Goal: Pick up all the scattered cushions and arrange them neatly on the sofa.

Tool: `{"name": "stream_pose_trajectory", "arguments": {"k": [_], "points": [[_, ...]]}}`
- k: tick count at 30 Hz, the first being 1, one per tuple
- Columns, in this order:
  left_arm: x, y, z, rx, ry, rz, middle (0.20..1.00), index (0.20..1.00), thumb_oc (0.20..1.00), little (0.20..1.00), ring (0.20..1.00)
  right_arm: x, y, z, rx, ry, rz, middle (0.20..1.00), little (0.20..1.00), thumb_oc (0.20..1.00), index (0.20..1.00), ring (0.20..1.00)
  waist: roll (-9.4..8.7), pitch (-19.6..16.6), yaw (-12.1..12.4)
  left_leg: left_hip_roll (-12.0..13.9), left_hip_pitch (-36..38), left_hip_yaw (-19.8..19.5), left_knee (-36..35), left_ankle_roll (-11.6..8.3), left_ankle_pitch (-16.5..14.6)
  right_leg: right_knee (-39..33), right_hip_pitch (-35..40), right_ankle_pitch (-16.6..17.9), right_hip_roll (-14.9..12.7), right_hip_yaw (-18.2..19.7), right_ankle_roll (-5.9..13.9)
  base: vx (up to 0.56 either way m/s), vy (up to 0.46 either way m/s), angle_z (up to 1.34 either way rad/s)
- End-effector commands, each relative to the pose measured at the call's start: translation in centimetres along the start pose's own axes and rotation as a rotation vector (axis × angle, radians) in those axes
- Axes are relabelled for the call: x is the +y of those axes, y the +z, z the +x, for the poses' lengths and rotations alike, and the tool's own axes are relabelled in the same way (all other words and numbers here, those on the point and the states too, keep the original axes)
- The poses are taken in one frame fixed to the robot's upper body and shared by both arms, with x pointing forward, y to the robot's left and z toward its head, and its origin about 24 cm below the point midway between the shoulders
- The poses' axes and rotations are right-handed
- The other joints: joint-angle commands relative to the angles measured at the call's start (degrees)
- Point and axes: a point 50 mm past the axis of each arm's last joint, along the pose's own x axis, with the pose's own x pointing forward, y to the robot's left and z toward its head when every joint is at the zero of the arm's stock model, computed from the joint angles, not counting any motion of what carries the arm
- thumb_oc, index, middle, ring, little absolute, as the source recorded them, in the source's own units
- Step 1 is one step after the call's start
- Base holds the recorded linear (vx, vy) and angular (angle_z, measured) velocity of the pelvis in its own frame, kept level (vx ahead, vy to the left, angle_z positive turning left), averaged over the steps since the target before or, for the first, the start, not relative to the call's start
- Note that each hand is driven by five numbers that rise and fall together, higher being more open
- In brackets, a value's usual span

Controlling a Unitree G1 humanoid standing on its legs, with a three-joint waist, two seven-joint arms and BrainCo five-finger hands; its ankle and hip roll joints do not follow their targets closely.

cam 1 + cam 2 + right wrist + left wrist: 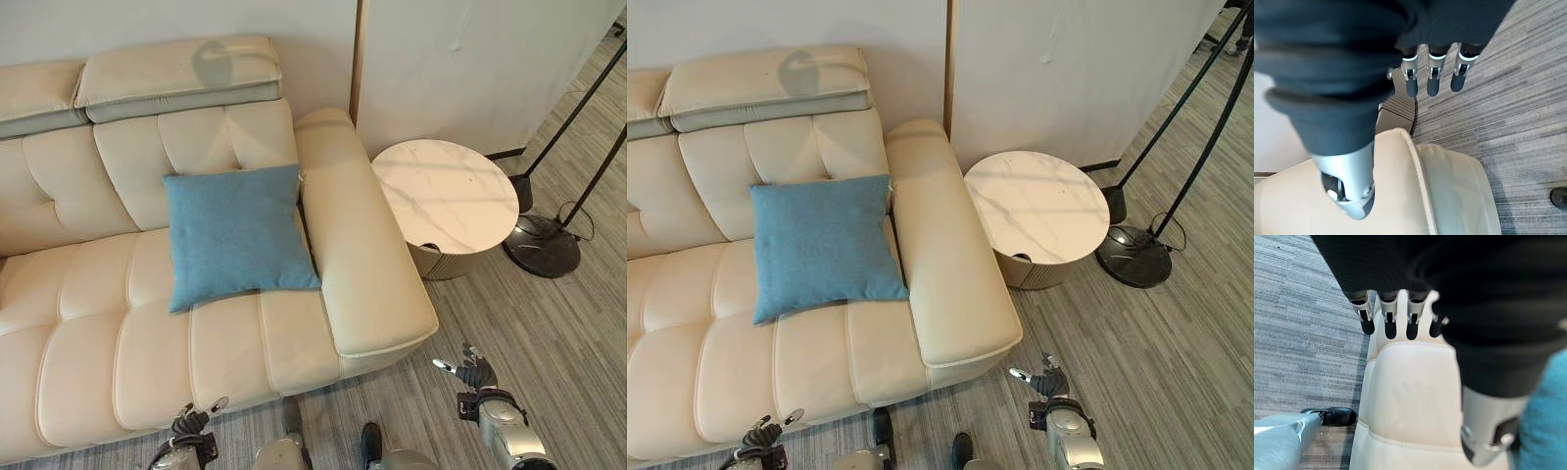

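- Leaning against the backrest of the cream tufted leather sofa [118, 323] was one square teal fabric cushion [235, 237], its lower edge on the seat and its right edge just beside the sofa's right armrest.
- Left hand [192, 419] hung low at the sofa's front edge, empty; in the left wrist view its fingers [1390, 324] were straight and spread, over the sofa seat, with teal cloth at one side.
- Right hand [474, 372] hung over the grey striped carpet floor [549, 333] just off the sofa's armrest corner, empty; in the right wrist view its fingers [1433, 81] were straight and apart, clamped on nothing.
- Step, as a judgement: the one cushion in sight was already placed on the sofa, so this looked like the gap between a placement and a search for more.
- Next move likely calls for scanning the floor around the sofa for other cushions; none lay on the carpet shown. If none, the teal one could be squared up, as it sat a little skewed.
- Count: one cushion, one sofa, two hands.
- Also one round white marble-top side table [446, 201] right of the sofa's armrest, and one black floor-lamp base [542, 245] beyond the table, with thin black poles [578, 98] rising from that side.
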Motion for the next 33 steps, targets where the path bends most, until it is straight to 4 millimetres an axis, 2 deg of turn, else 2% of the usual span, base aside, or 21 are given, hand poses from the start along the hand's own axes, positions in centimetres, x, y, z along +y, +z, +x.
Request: {"name": "stream_pose_trajectory", "arguments": {"k": [1,6,8,9,10,11,12,14,15,17,18,19,20,23,33], "points": [[0.7,2.3,0.4,-0.077,0.014,0.042,1.000,1.000,1.000,1.000,1.000,-0.1,2.4,0.2,-0.098,-0.012,0.031,1.000,1.000,1.000,1.000,1.000,-1.59,-0.5,0.2,-5.5,-4.6,-3.5,-0.7,-0.25,-2.2,4.4,0.7,-9.3,0.5,-0.9,0.61,-0.25,-0.200,0.16],[-0.2,2.2,0.4,-0.076,-0.010,0.055,1.000,1.000,1.000,1.000,1.000,0.1,2.3,0.1,-0.102,0.001,0.017,1.000,1.000,1.000,1.000,1.000,-0.75,1.4,-0.2,-6.1,-3.3,-5.7,-0.7,-0.73,-2.1,5.5,0.5,-9.1,0.4,-2.5,-0.09,-0.20,-0.132,0.16],[-0.4,2.2,0.3,-0.077,-0.020,0.047,1.000,1.000,1.000,1.000,1.000,0.2,2.1,0.1,-0.091,0.017,0.016,1.000,1.000,1.000,1.000,1.000,-1.54,1.6,-0.4,-8.0,-3.0,-5.9,8.3,0.61,-7.8,5.5,-0.5,-7.7,-1.0,-2.6,-0.02,-0.21,-0.083,0.12],[-0.4,2.2,0.3,-0.077,-0.020,0.046,1.000,1.000,1.000,1.000,1.000,0.2,2.1,0.1,-0.092,0.017,0.016,1.000,1.000,1.000,1.000,1.000,-1.50,1.4,-0.4,-7.9,-3.2,-5.9,8.4,0.61,-7.8,5.5,-0.6,-7.6,-1.0,-2.6,-0.04,-0.09,-0.036,0.00],[-0.4,2.1,0.3,-0.076,-0.023,0.042,1.000,1.000,1.000,1.000,1.000,0.3,2.0,0.1,-0.087,0.024,0.016,1.000,1.000,1.000,1.000,1.000,-1.88,1.3,-0.6,-8.3,-2.8,-5.2,12.5,1.39,-11.4,5.2,-0.9,-7.3,-1.6,-2.6,0.05,-0.06,-0.019,-0.07],[-0.2,1.8,0.3,-0.060,-0.019,0.039,1.000,1.000,1.000,1.000,1.000,0.6,1.6,0.0,-0.074,0.034,0.020,1.000,1.000,1.000,1.000,1.000,-1.94,0.2,-0.8,-8.5,-1.5,-5.1,13.7,2.02,-13.8,4.2,-1.2,-6.8,-1.7,-2.2,0.14,-0.06,-0.018,-0.14],[-0.2,1.8,0.3,-0.060,-0.019,0.039,1.000,1.000,1.000,1.000,1.000,0.6,1.6,0.0,-0.074,0.034,0.020,1.000,1.000,1.000,1.000,1.000,-1.93,0.2,-0.8,-8.5,-1.5,-5.1,13.8,2.02,-13.9,4.1,-1.1,-6.8,-1.7,-2.2,0.14,-0.01,0.005,-0.11],[-0.2,1.4,0.3,-0.047,-0.017,0.048,1.000,1.000,1.000,1.000,1.000,0.8,1.1,-0.1,-0.056,0.036,0.030,1.000,1.000,1.000,1.000,1.000,-2.10,-0.6,-0.8,-8.7,0.7,-5.3,15.3,2.43,-16.4,3.2,-1.0,-6.3,-1.8,-2.1,0.33,0.01,0.031,-0.08],[-0.1,1.2,0.3,-0.039,-0.016,0.052,1.000,1.000,1.000,1.000,1.000,0.8,0.9,-0.2,-0.049,0.037,0.032,1.000,1.000,1.000,1.000,1.000,-2.05,-1.0,-0.8,-9.1,2.2,-6.9,15.2,2.41,-17.4,2.6,-1.1,-5.9,-1.7,-1.8,0.55,0.01,0.042,-0.09],[-0.1,1.2,0.3,-0.041,-0.014,0.054,1.000,1.000,1.000,1.000,1.000,0.7,0.9,-0.1,-0.051,0.038,0.032,1.000,1.000,1.000,1.000,1.000,-1.96,-1.0,-1.0,-9.2,2.6,-7.2,15.0,2.50,-17.6,2.5,-1.4,-5.4,-1.7,-1.8,0.73,-0.05,0.074,-0.03],[-0.3,1.3,0.2,-0.042,-0.018,0.048,1.000,1.000,1.000,1.000,1.000,0.8,0.7,-0.3,-0.045,0.035,0.047,1.000,1.000,1.000,1.000,1.000,-1.48,-1.4,-1.9,-8.0,4.2,-5.4,11.8,2.28,-16.8,2.4,-2.4,-5.3,-1.6,-2.4,0.87,-0.08,0.137,0.03],[-0.5,1.2,0.2,-0.038,-0.023,0.054,1.000,1.000,1.000,1.000,1.000,0.9,0.6,-0.3,-0.040,0.035,0.054,1.000,1.000,1.000,1.000,1.000,-0.96,-1.9,-2.3,-7.9,5.3,-5.0,8.5,2.07,-16.0,2.5,-2.9,-5.4,-1.3,-2.6,0.91,-0.06,0.112,0.09],[-0.5,1.2,0.2,-0.038,-0.023,0.054,1.000,1.000,1.000,1.000,1.000,0.9,0.6,-0.3,-0.040,0.035,0.054,1.000,1.000,1.000,1.000,1.000,-0.96,-1.9,-2.3,-7.9,5.5,-5.0,8.1,2.07,-15.8,2.5,-2.9,-5.4,-1.3,-2.6,0.91,-0.02,0.091,0.24],[-1.0,0.8,0.2,-0.024,-0.034,0.094,1.000,1.000,1.000,1.000,1.000,0.9,0.4,-0.3,-0.030,0.021,0.068,1.000,1.000,1.000,1.000,1.000,0.33,-2.4,-3.0,-8.3,8.5,-5.4,-0.7,1.73,-13.7,2.5,-4.0,-4.6,-0.8,-3.5,1.32,-0.07,0.165,0.19],[-1.2,-0.4,0.1,0.005,-0.046,0.180,1.000,1.000,1.000,1.000,1.000,1.7,-2.2,-0.7,0.076,0.028,0.064,1.000,1.000,1.000,1.000,1.000,-0.32,-4.2,-2.6,-8.4,10.5,-4.7,-0.7,1.73,-14.3,-0.4,-0.8,-3.2,-1.2,-3.6,2.55,-0.01,0.074,0.01]]}}
